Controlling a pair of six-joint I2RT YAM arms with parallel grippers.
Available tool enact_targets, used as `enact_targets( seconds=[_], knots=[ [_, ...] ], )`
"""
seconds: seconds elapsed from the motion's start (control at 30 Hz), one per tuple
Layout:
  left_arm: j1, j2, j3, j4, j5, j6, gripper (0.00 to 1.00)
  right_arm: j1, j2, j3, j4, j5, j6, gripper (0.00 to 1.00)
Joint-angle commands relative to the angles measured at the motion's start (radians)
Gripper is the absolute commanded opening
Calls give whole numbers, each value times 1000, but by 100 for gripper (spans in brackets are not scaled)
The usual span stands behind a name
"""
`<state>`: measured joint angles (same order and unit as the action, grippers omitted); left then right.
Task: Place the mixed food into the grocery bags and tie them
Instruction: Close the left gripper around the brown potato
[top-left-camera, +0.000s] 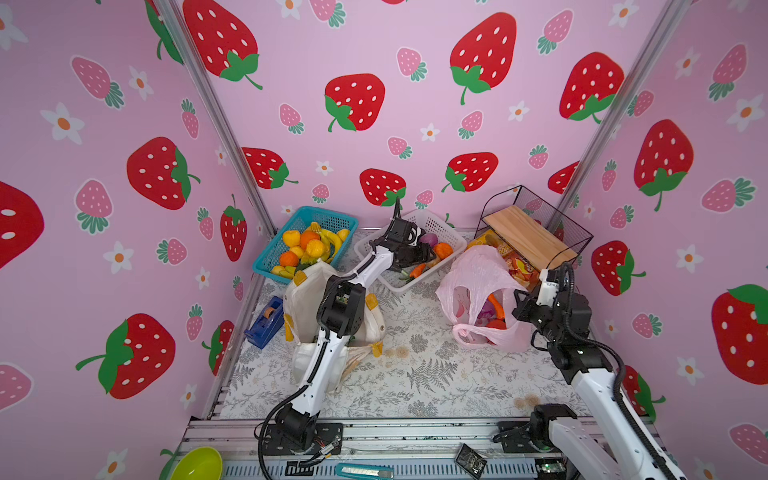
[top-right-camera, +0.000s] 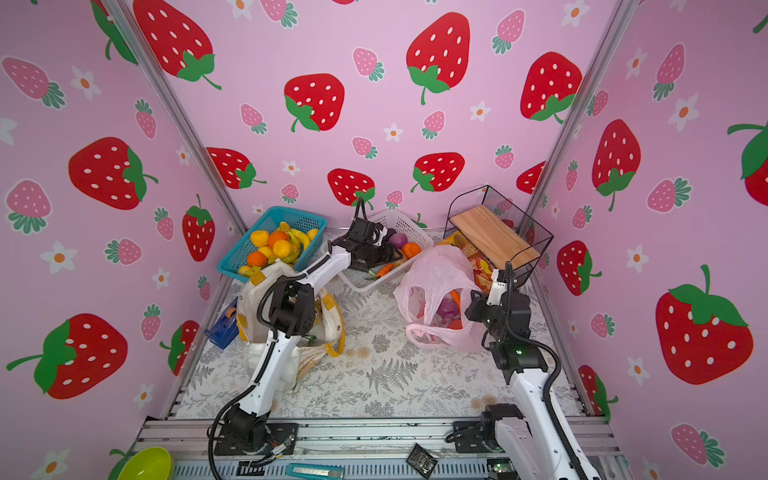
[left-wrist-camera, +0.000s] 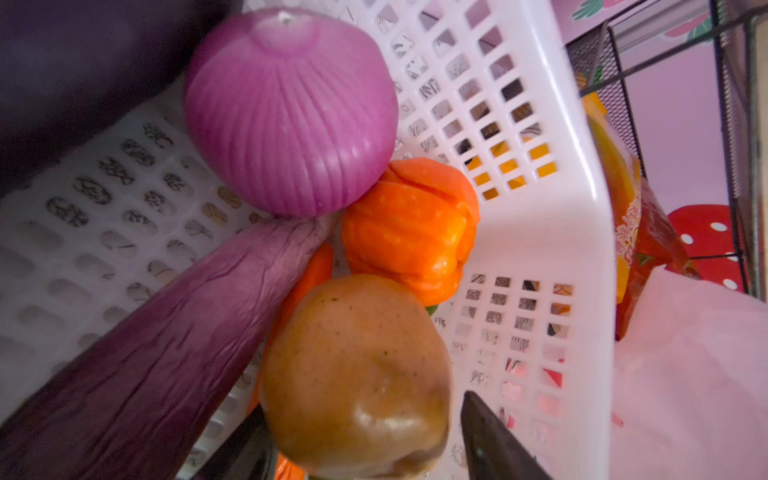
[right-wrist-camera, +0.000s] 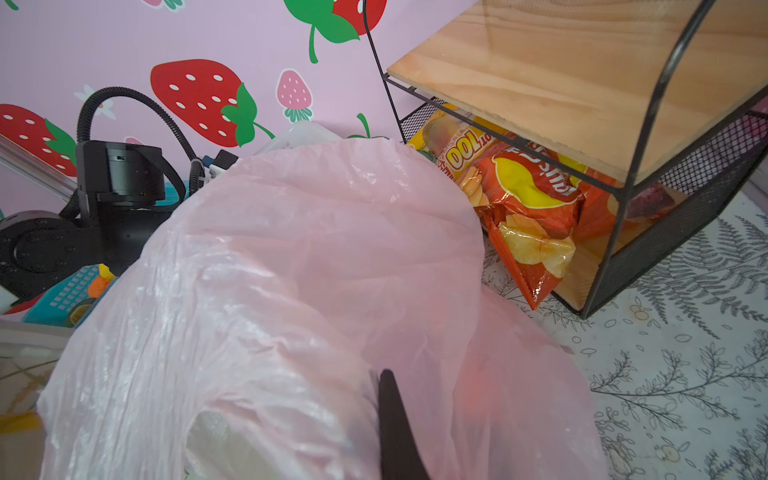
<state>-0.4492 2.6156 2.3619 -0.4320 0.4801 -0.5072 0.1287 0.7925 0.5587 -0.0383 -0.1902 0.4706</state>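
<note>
Rail (top-left-camera: 415, 434) of aluminium at the near edge, carrying a lime-green plastic bowl (top-left-camera: 197, 463) and a teal box cutter (top-left-camera: 363, 471). Beyond it, on the fern-printed tablecloth (top-left-camera: 436, 374), left of centre: tall white fabric tote with yellow handles (top-left-camera: 301, 303), partly hidden by the left arm (top-left-camera: 328, 353), with a blue tape dispenser (top-left-camera: 264, 322) just beside it at the wall. Right of centre: thin translucent pink plastic bag (top-left-camera: 478, 270), mouth open, holding an orange carrot (top-left-camera: 495, 305), a purple piece (top-left-camera: 485, 309) and a red piece (top-left-camera: 496, 324). Right gripper (top-left-camera: 518, 301) at the bag's right-hand rim, jaws closed on a gathered fold of the pink film. Farther back, white plastic mesh basket (top-left-camera: 438, 226) with left gripper (left-wrist-camera: 365, 432) inside — jaws spread wide astride a brown toy potato (left-wrist-camera: 357, 374), a gap showing beside one finger. Around the potato in the same basket: long purple aubergine (left-wrist-camera: 166, 345), ribbed purple onion (left-wrist-camera: 291, 112), orange pepper (left-wrist-camera: 411, 228), second carrot (top-left-camera: 417, 270). At the back wall, blue mesh basket (top-left-camera: 305, 214) of yellow and orange fruit, and black wire rack (top-left-camera: 569, 230) with a wooden shelf (top-left-camera: 528, 237) — orange crisp packets (right-wrist-camera: 532, 199) underneath.
</note>
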Motion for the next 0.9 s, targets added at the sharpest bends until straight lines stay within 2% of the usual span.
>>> enact_targets(
  seconds=[0.0,0.2,0.5,0.63,0.87],
  knots=[
    [4,42,74,-13,10,-22,71,-5,-7,-14,10,-8,3,0],
    [4,49,111,-16,9,-29,66,-5,-7,-19,13,-13,2,0],
    [17,13,87,-11,-5,-21,44,-5,0,-25,16,-20,-1,0],
    [27,-76,-4,18,-15,-7,38,-5,1,-25,17,-19,-3,0],
    [42,-273,-219,109,-61,8,37,-5,21,-28,37,-34,3,0]
  ],
)
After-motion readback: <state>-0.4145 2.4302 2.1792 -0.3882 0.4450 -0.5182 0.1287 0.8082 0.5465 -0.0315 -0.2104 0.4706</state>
